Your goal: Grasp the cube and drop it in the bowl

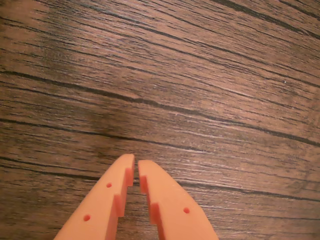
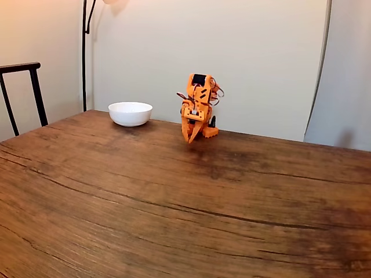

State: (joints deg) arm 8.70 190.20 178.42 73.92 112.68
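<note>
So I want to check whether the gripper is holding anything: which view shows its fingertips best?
The wrist view. It looks down on the gripper from close by: two orange fingers nearly closed, a thin empty gap between them, over bare wooden table. In the fixed view the gripper is small and far off beside the bowl; its tips cannot be made out.

One white bowl (image 2: 130, 113) on the wooden worktop (image 2: 174, 202), one orange arm (image 2: 199, 107) w/ two fingers (image 1: 107, 200). One dark chair (image 2: 20, 92) at the left edge in the fixed view, plus one thin lamp pole (image 2: 84, 52) by the wall.
</note>
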